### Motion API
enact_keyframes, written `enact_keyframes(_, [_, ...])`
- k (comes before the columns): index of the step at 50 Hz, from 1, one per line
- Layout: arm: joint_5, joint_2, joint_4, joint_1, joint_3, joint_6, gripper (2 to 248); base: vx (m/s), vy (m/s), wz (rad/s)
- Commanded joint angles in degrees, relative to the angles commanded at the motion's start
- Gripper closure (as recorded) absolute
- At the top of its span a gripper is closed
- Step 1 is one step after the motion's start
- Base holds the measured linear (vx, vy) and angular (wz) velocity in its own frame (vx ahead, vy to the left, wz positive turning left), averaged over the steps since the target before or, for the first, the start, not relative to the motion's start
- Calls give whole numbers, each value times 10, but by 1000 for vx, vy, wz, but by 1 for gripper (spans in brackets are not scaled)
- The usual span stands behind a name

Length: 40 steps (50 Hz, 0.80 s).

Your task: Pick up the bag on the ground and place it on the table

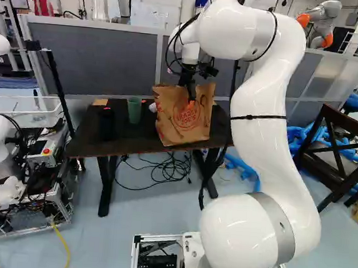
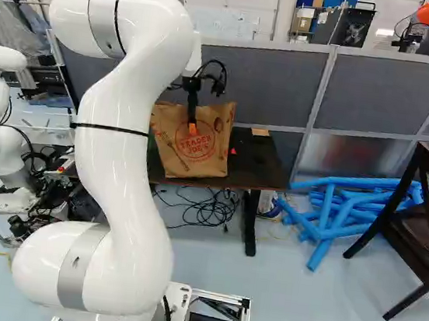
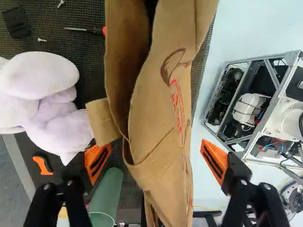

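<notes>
one paper bag [image 1: 176,129] on one table [image 1: 118,142], one green cup [image 1: 134,110], one claw [image 2: 193,127] spread

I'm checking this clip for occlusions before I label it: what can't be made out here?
- Contents of the bag: wrist view, hidden by its walls and folds.
- Whether its whole base sits on the table: all views, hidden by the bag itself.
- The screwdriver's handle end: wrist view, covered by the bag.
- The plush toy's outer part: wrist view, cut off by the edge.

Bag [image 1: 170,124] on table [image 1: 125,140], right of cup [image 1: 134,110].
</notes>
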Motion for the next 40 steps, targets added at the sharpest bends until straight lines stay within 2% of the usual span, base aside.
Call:
enact_keyframes(1, [0, 0, 0, 0, 0, 0, 3, 0, 0, 0])
enact_keyframes(40, [0, 0, 0, 0, 0, 0, 3, 0, 0, 0])
